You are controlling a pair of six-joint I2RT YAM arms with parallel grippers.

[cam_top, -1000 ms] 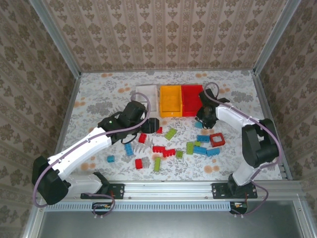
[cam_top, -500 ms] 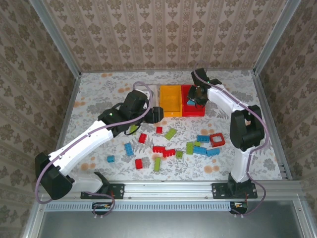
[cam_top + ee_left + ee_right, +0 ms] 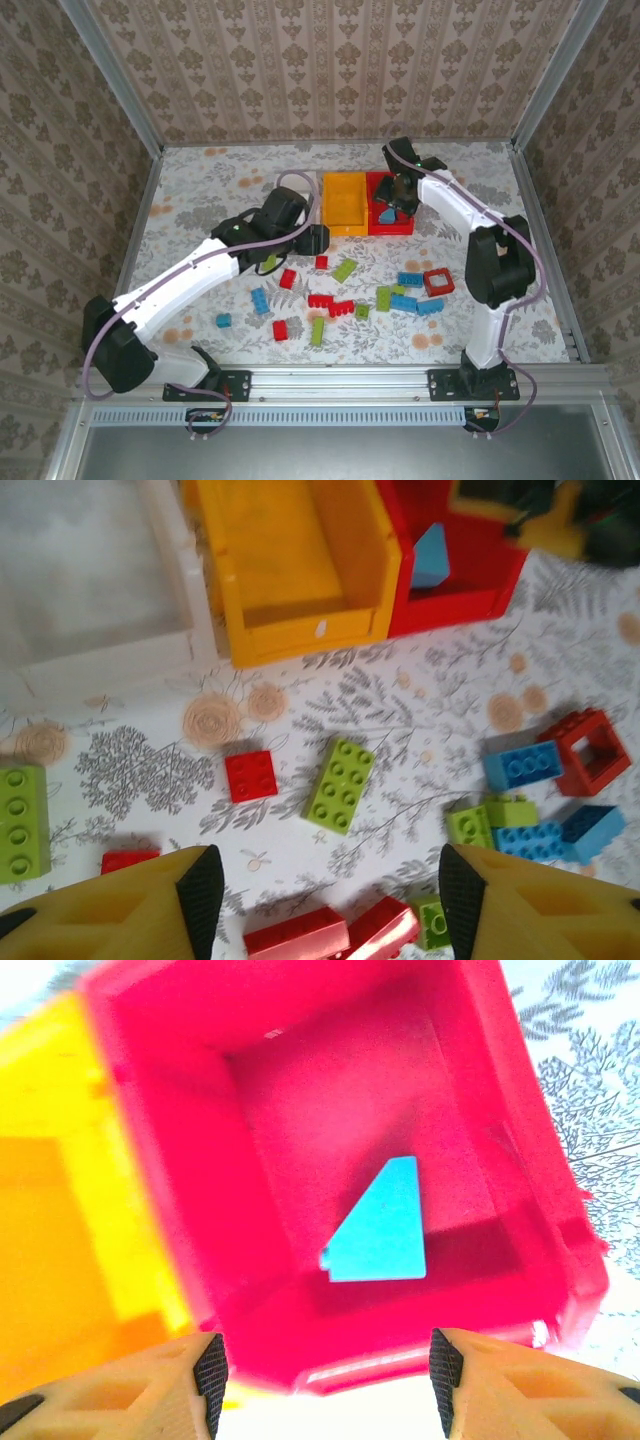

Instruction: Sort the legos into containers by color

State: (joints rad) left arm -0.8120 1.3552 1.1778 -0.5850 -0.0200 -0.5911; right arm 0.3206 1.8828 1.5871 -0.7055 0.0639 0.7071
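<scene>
A light-blue sloped lego (image 3: 380,1225) lies on the floor of the red bin (image 3: 180,1160), and shows again as a blue piece (image 3: 430,555) in the left wrist view. My right gripper (image 3: 325,1375) hovers open and empty over that bin's near rim (image 3: 392,229). My left gripper (image 3: 328,890) hangs open and empty above loose legos: a green 2x4 (image 3: 340,785), a red 2x2 (image 3: 250,775) and red bricks (image 3: 315,935). Beside the red bin stand the orange-yellow bin (image 3: 300,640) and the white bin (image 3: 100,660), both without bricks where I can see.
Red, green and blue legos are scattered across the table's middle, from a blue one (image 3: 223,320) to a red square frame (image 3: 437,282) with blue bricks (image 3: 410,279) by it. The left arm (image 3: 200,275) crosses the table and covers much of the white bin in the top view.
My right gripper has risen from the table in front of the bins to over the red bin, and the blue lego now lies loose inside. My left gripper has shifted slightly right.
</scene>
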